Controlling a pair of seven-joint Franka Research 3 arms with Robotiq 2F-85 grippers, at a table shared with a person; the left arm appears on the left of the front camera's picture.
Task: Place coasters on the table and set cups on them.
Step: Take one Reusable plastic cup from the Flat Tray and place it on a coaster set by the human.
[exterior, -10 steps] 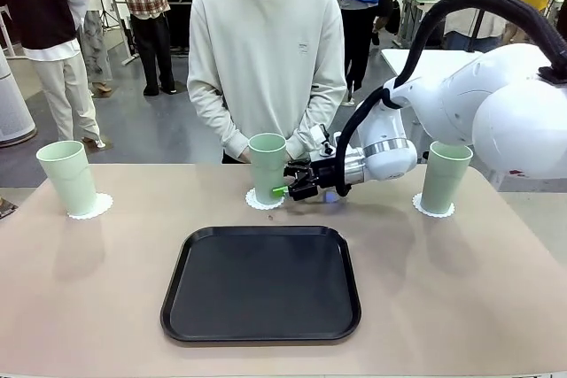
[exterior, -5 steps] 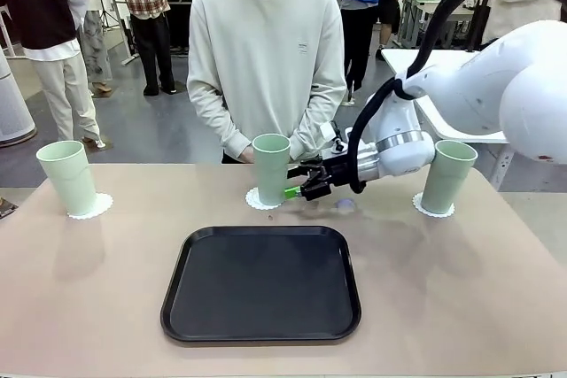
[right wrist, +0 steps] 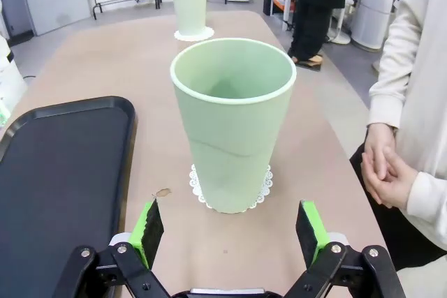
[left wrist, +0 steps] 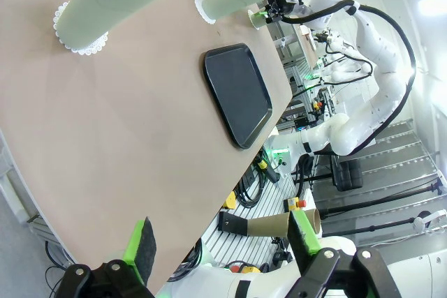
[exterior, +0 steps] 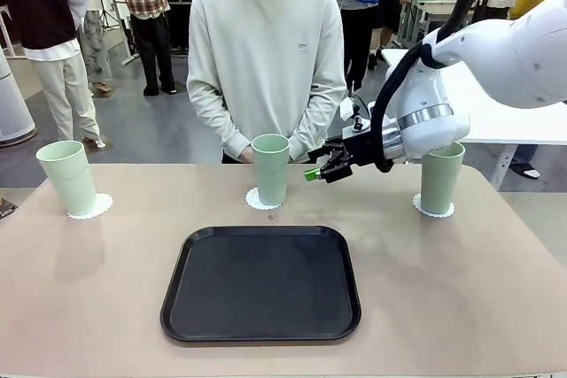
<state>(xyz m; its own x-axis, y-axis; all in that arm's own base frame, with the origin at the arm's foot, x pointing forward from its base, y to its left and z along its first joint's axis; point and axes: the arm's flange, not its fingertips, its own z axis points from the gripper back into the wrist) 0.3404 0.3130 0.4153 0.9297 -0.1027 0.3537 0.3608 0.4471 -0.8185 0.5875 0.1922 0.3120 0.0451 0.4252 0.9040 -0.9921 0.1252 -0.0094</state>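
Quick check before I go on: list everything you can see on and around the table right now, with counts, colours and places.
cups: three, pale mint green, upright, one per coaster: left, middle, right
coasters: three, white lacy, far side of table: left, middle, right
tray: one, black, bare, near-centre
table: one, tan-brown
person: one, pale sweatshirt, far side, hands clasped
right gripper: open, holding nothing, above the table right of the middle cup
left gripper: open, holding nothing, off the table's edge

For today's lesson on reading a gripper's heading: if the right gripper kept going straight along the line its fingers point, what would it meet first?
The right gripper, jaws open, points at the middle cup standing on its coaster. It would probably meet that cup's side first, though height is hard to judge.
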